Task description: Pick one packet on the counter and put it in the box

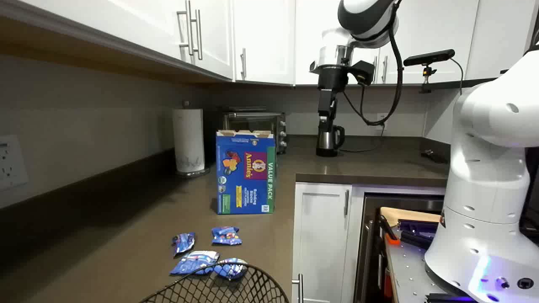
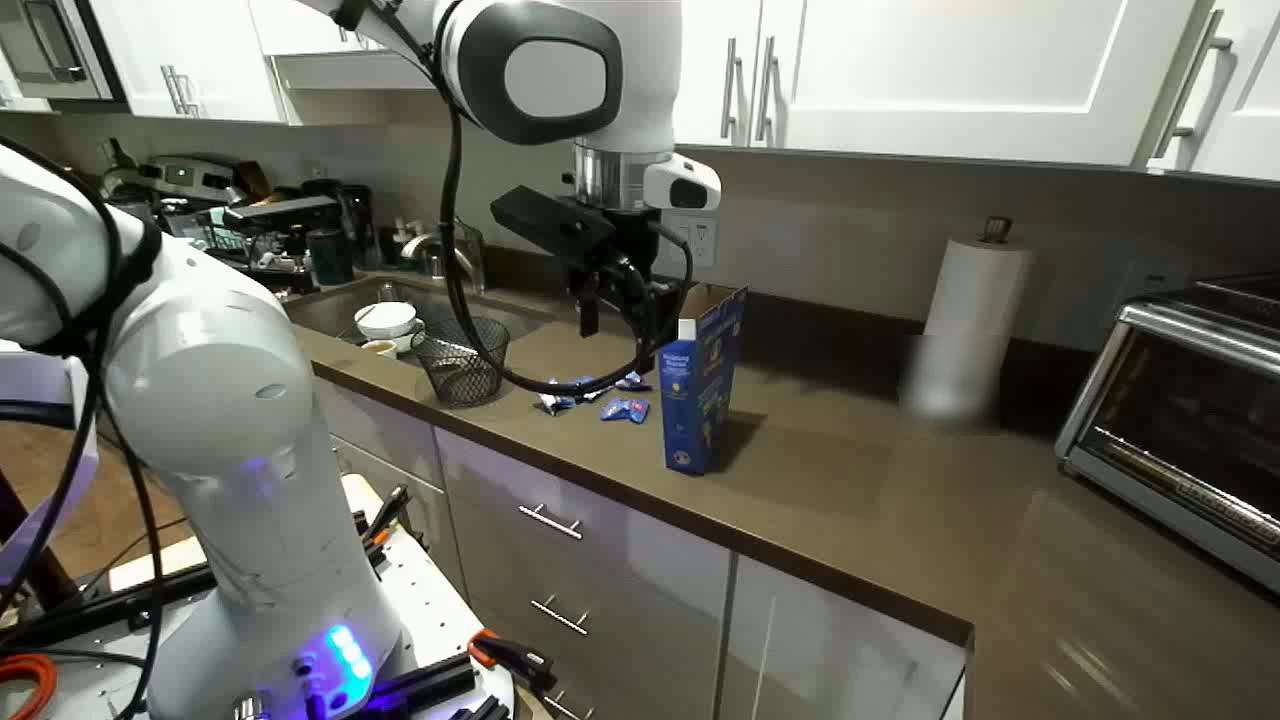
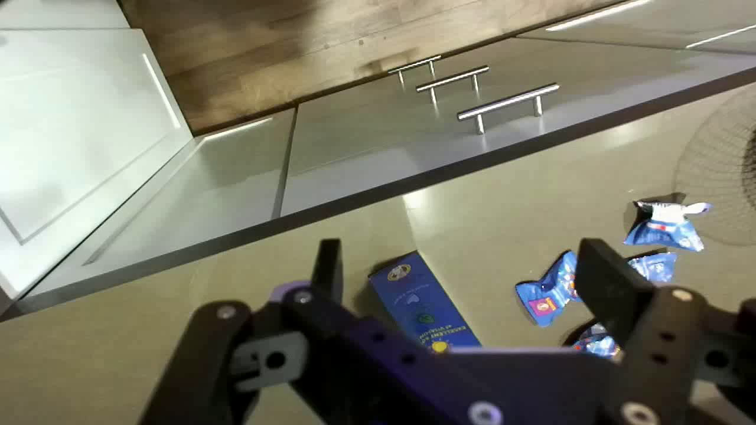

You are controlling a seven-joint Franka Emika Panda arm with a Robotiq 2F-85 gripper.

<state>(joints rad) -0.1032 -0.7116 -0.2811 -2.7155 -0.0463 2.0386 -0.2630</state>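
Note:
Several blue packets lie on the dark counter [image 1: 139,235], among them one packet [image 1: 226,235] nearest the box, which also shows in an exterior view [image 2: 625,410] and in the wrist view [image 3: 549,289]. The blue box [image 1: 246,172] stands upright beside them with its top open; it also shows in an exterior view [image 2: 700,390] and in the wrist view [image 3: 422,301]. My gripper [image 3: 465,254] is open and empty, its fingers wide apart, high above the counter. In the wrist view one finger partly covers the packets, and the gripper body hides part of the box.
A black wire basket [image 1: 219,290] stands beside the packets, near the sink [image 2: 340,310]. A paper-towel roll [image 1: 188,139] stands by the wall. A toaster oven [image 1: 257,122] and a kettle [image 1: 326,145] stand farther along. White upper cabinets [image 2: 930,70] hang above the counter.

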